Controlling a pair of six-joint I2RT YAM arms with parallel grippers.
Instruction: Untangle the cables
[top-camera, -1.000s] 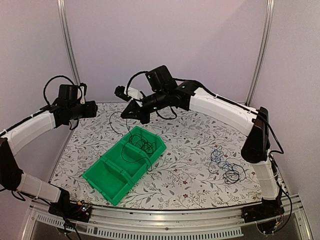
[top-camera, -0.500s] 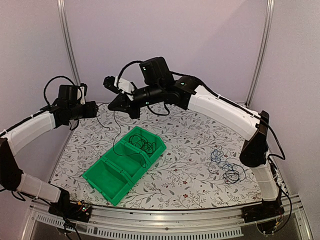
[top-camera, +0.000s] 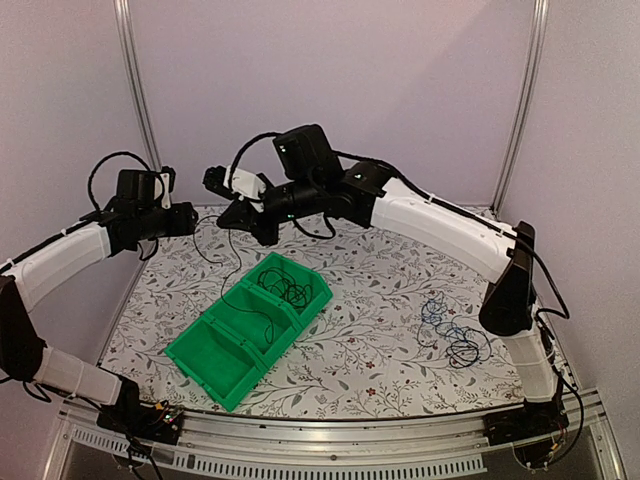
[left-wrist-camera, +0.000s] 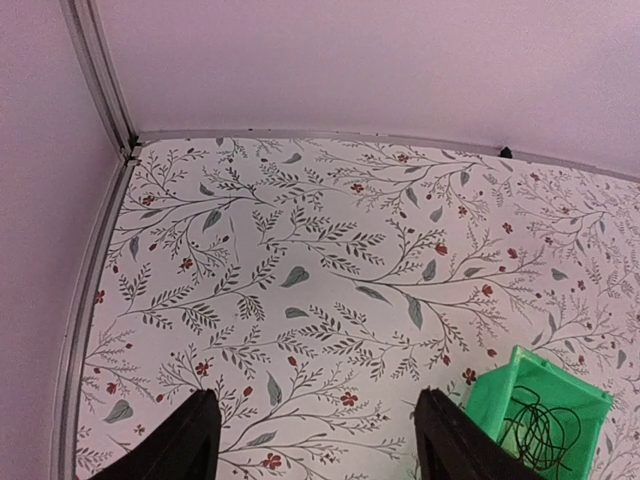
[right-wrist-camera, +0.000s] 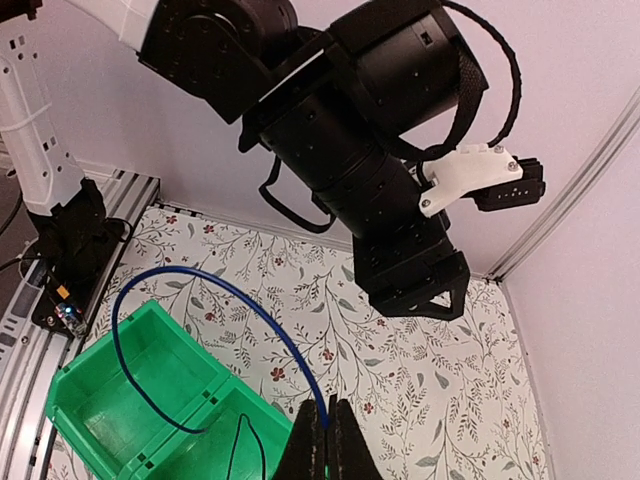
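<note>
Blue cable (right-wrist-camera: 250, 306) inside right gripper (right-wrist-camera: 326, 440)

I'm pinching a thin blue cable (right-wrist-camera: 250, 312) between the closed tips of my right gripper (right-wrist-camera: 322, 412), bottom centre of my wrist view. It's arcing up and left in one wide loop, then dropping away lower left. Overhead, black cables (top-camera: 285, 285) are bunching mid-frame in a green bin's (top-camera: 215, 350) far compartment. A loose blue-and-black coil pile (top-camera: 455, 335) is lying flat, lower right.

A robotics lab cell: aluminium frame posts (top-camera: 137, 90), plain walls (top-camera: 350, 80), floral-covered work table (top-camera: 390, 290).
</note>
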